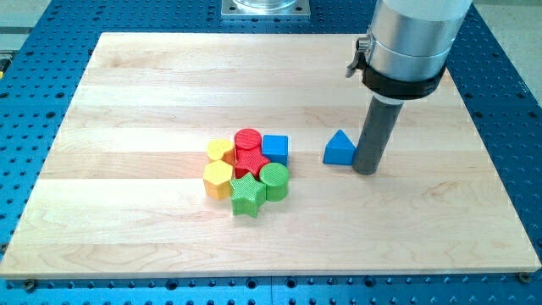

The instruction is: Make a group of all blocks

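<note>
My tip [365,169] rests on the board just to the right of a blue triangle block [339,149], touching or nearly touching it. To the triangle's left lies a tight cluster: a blue cube [275,148], a red cylinder [247,140], a red block [251,160] of unclear shape below it, a yellow block [220,151], a yellow hexagon [218,180], a green star [246,195] and a green cylinder [273,180]. The blue triangle stands apart from the cluster, a short gap right of the blue cube.
The wooden board [127,102] lies on a blue perforated table [517,127]. The arm's grey body [411,38] rises above the rod at the view's top right. A metal mount [266,8] sits at the view's top centre.
</note>
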